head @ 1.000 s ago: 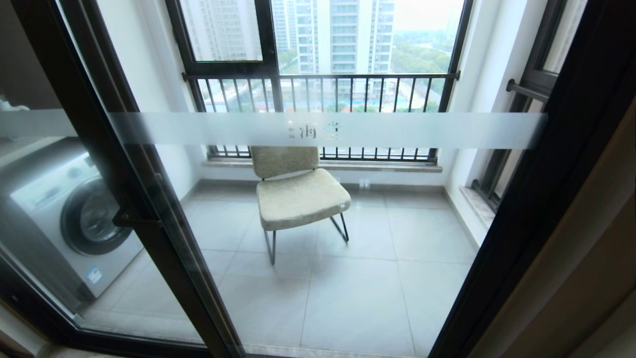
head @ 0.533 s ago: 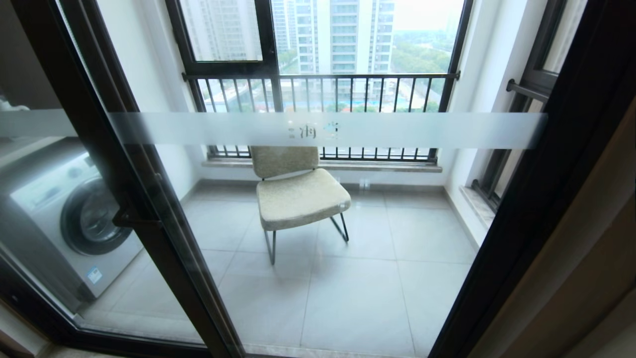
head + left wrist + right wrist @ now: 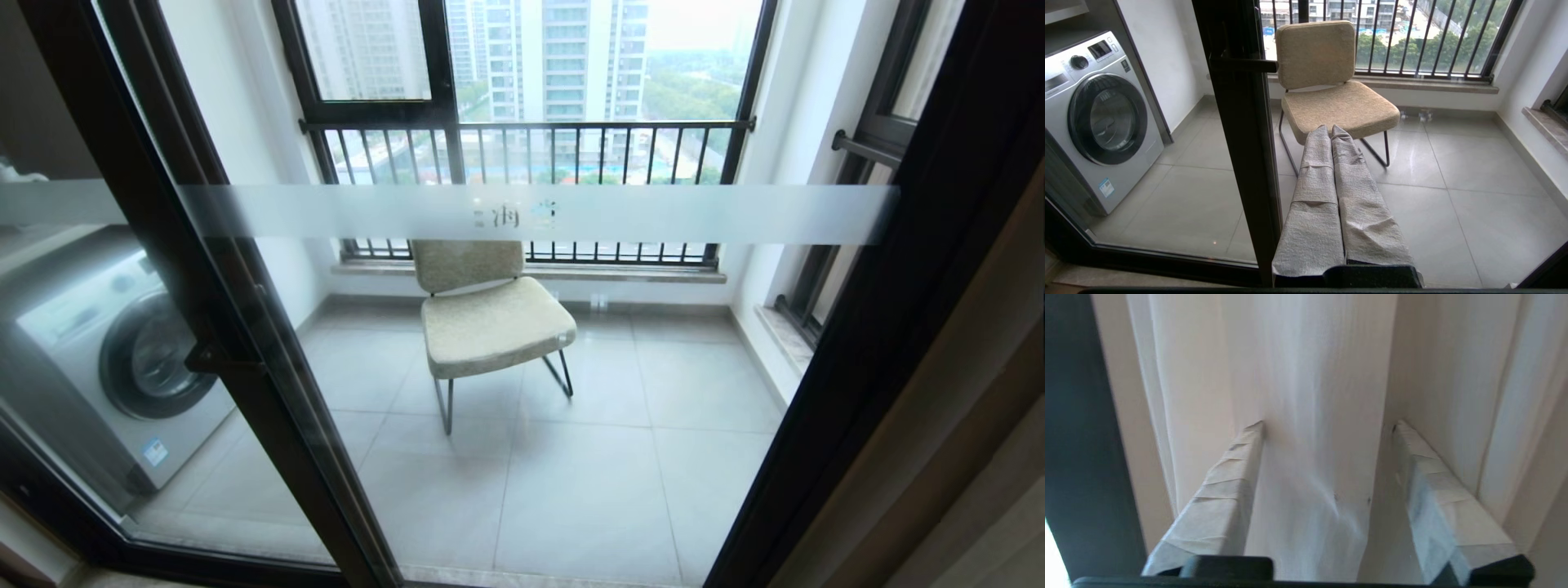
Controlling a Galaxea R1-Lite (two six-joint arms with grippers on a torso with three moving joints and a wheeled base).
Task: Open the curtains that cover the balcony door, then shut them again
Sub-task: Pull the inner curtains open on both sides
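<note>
The balcony door (image 3: 245, 343) stands uncovered in the head view, its glass crossed by a frosted band (image 3: 653, 214). The curtains (image 3: 980, 392) are gathered at the far right edge. In the right wrist view, my right gripper (image 3: 1329, 425) is open up against the curtains (image 3: 1310, 375). A fold of the thin cream fabric hangs loose between its spread fingers (image 3: 1224, 490). My left gripper (image 3: 1331, 127) is shut and empty, held low and pointing at the door glass. Neither arm shows in the head view.
Behind the glass on the balcony are a beige chair (image 3: 490, 322), a washing machine (image 3: 122, 359) at the left and a black-framed window with railing bars (image 3: 531, 147). A black handle (image 3: 214, 359) sits on the door's middle frame.
The head view is almost unchanged. Only the beige fabric in the lower right corner has shifted slightly.
</note>
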